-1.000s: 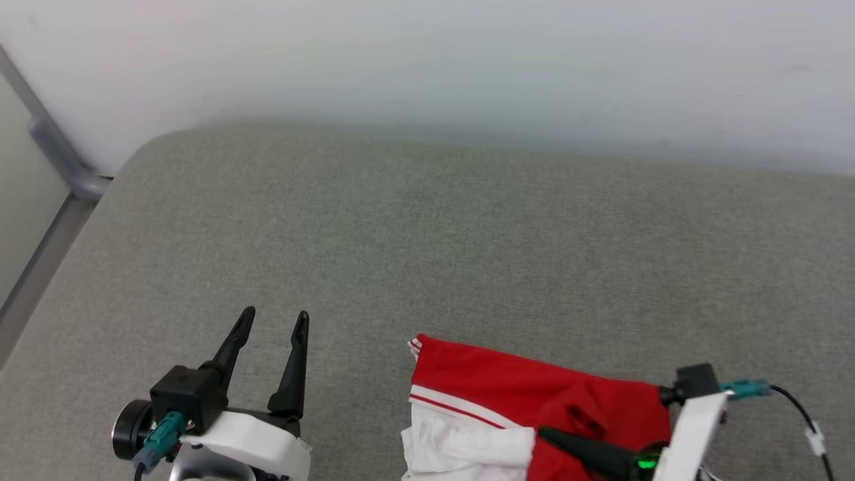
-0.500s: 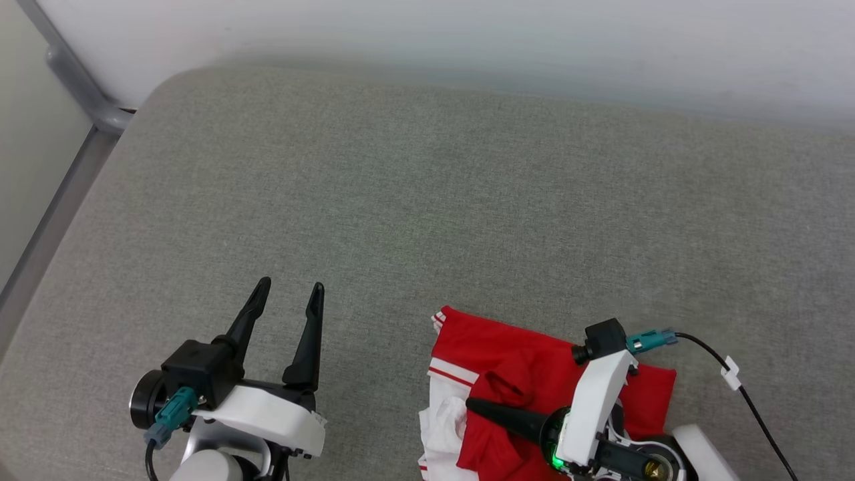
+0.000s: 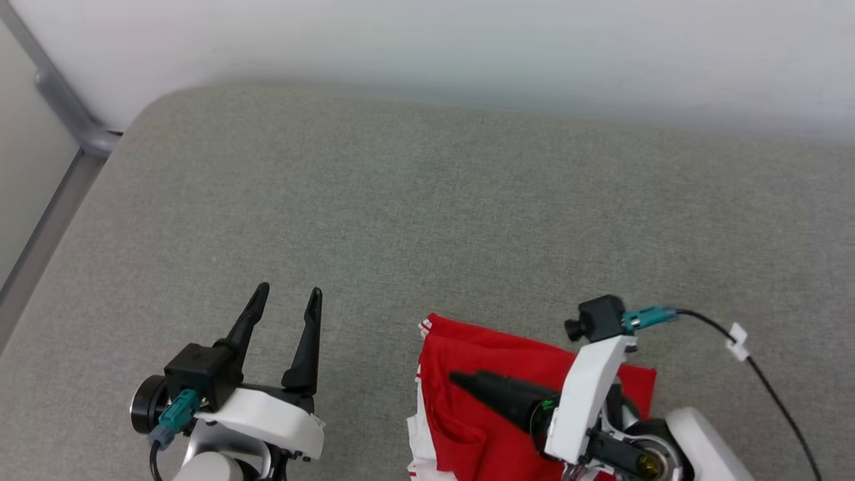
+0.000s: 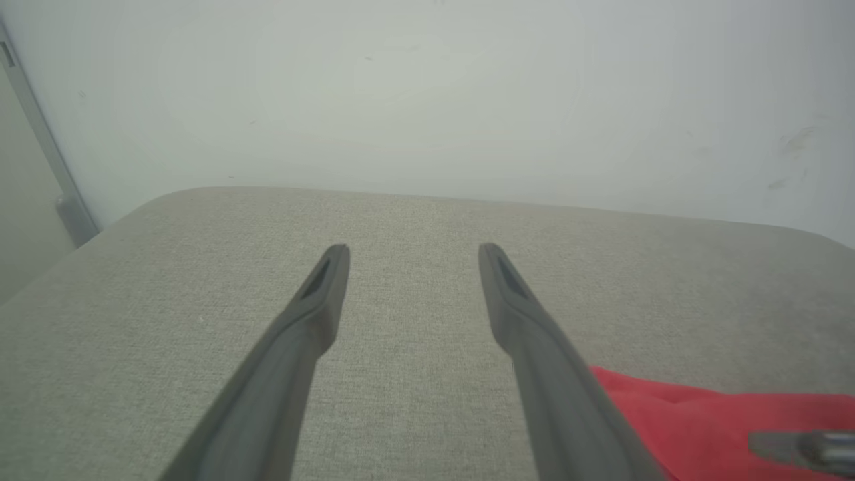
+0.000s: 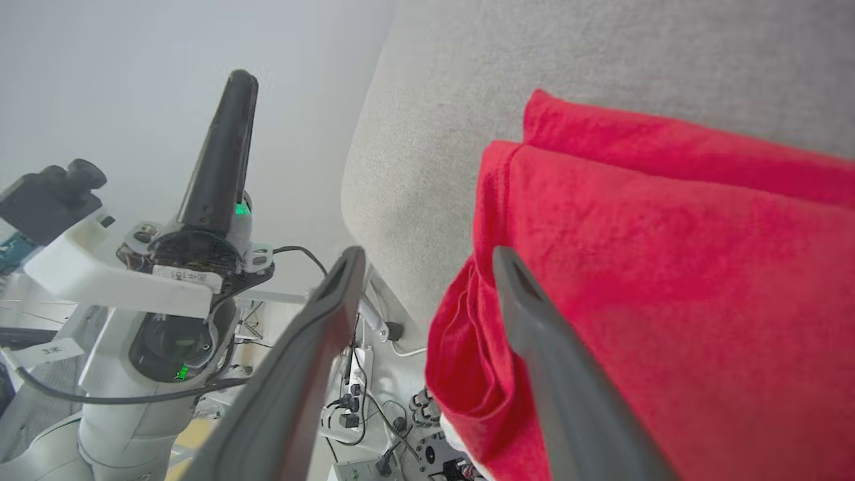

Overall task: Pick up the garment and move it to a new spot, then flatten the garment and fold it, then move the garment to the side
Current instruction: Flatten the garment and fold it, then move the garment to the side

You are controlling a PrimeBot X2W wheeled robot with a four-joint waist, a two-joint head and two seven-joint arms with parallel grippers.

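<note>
**At the near edge of the worktop: shirt lying loose, both end effectors spread**

On the grey fabric-covered worktop [image 3: 427, 220], you've got the garment [image 3: 487, 354] sitting at the near right, folded over on itself in fairly flat layers. Most of what you see from the head camera is red, with a bit of white [image 3: 415, 427] along its left side and a striped corner [image 3: 425, 326] poking out at the far left. In the right wrist view, the garment's [image 5: 668, 267] near part spills over the front edge of the worktop and hangs down a little.

Your right end effector [image 5: 429, 257] is right above it with its fingers apart. One finger [image 5: 554, 361] lies over the red cloth, and the other [image 5: 314, 334] sticks out past the worktop's edge. No cloth is pinched between them. From the head camera you get both its dark fingers [image 3: 494, 394], nearly overlapping, pointing left across the shirt.

Your left end effector [image 3: 288, 290] is off to the left of the garment, clear of it, with fingers spread and nothing in them, over bare fabric. Its own camera shows the red cloth [image 4: 668, 407] at the lower right, beside its right finger [image 4: 534, 347].

Behind the worktop there's a pale wall [image 3: 467, 47], and a grey rail [image 3: 67, 113] at the far left corner.
</note>
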